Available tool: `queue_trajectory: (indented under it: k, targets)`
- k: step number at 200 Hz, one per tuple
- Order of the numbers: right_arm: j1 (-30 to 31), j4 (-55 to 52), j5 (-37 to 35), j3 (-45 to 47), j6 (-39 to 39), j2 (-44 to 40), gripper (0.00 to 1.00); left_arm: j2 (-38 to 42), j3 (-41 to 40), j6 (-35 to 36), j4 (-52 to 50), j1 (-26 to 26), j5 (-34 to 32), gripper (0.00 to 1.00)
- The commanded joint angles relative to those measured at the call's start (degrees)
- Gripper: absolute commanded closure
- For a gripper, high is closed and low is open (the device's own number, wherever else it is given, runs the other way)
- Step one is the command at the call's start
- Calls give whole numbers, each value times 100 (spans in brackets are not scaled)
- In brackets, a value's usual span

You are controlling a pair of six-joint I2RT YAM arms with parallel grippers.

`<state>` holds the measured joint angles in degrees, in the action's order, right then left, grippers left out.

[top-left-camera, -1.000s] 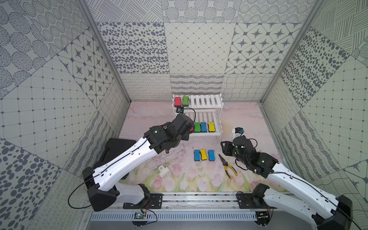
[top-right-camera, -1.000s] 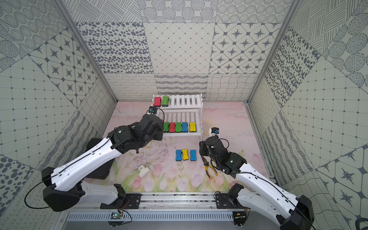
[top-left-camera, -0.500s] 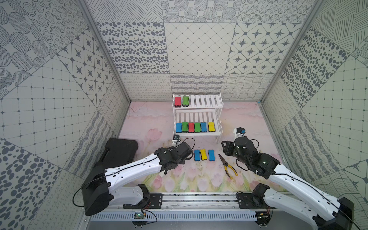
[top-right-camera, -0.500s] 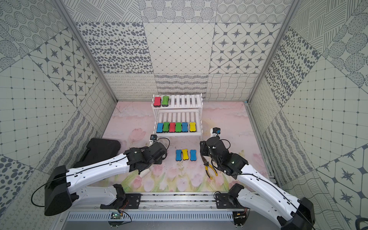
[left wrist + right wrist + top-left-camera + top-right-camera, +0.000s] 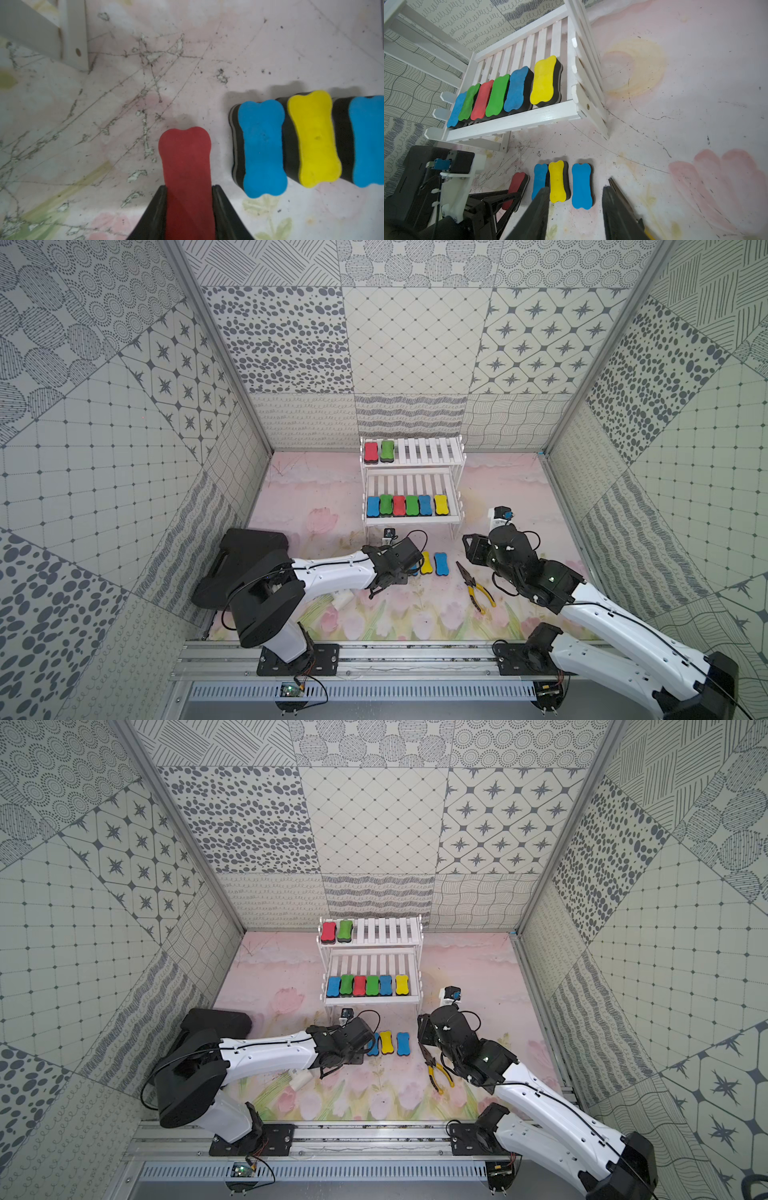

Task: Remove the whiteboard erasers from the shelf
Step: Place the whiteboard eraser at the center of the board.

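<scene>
Surveying both top views: the white two-tier shelf (image 5: 411, 521) stands at the back centre of the floral mat (image 5: 316, 489). Its upper tier carries an upper-tier red eraser (image 5: 371, 452) and a green eraser (image 5: 387, 450) at the left end. Its lower tier carries a row of six erasers (image 5: 372, 986) along the front rail. Below the shelf in frame, a yellow eraser (image 5: 425, 563) and a blue eraser (image 5: 440, 563) lie on the mat. A second blue eraser (image 5: 375, 1046) is partly hidden by the left arm (image 5: 332, 572). Yellow-handled pliers (image 5: 476, 587) lie just right of them. A black case (image 5: 249, 549) sits at left.

Left wrist view: the left gripper (image 5: 189, 188) is opening to let go of a red eraser (image 5: 186, 158) at lower centre, left of the blue, yellow and blue trio. Contact with the mat cannot be told. A shelf leg shows at upper left.

Right wrist view: the right gripper (image 5: 574, 187) has its jaws apart with nothing between them, framing the right-hand blue eraser at lower centre. The shelf fills the upper left.
</scene>
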<state>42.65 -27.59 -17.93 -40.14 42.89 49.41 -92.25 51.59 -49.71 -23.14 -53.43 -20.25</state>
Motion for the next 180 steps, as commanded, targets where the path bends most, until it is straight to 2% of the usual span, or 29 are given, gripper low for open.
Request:
queue_trajectory:
  k: [1, 30, 64, 79, 103, 134, 158, 180]
  targets:
    - [-28, 133, -87, 108, 15, -127, 54, -337, 205, -21, 420, 73, 285, 63]
    - [-27, 131, -96, 122, 28, -160, 55, -560, 316, -50, 371, 134, 301, 62]
    - [-36, 132, -79, 135, 28, -173, 54, -576, 351, -138, 185, 157, 220, 48]
    - [-35, 132, -79, 138, 48, -186, 52, -485, 350, -162, 114, 157, 199, 45]
    - [-37, 132, -53, 117, 61, -230, 49, -200, 395, -242, -220, 148, 195, 43]
    - [-32, 110, 9, 89, 44, -301, 49, 643, 485, -229, -912, -15, 212, 43]
    - [-33, 111, 78, 49, 44, -289, 49, 1274, 1065, 120, -1745, -21, 26, 43]
    - [-36, 117, 106, 12, 42, -248, 49, 1523, 2144, 794, -2334, 237, 197, 43]
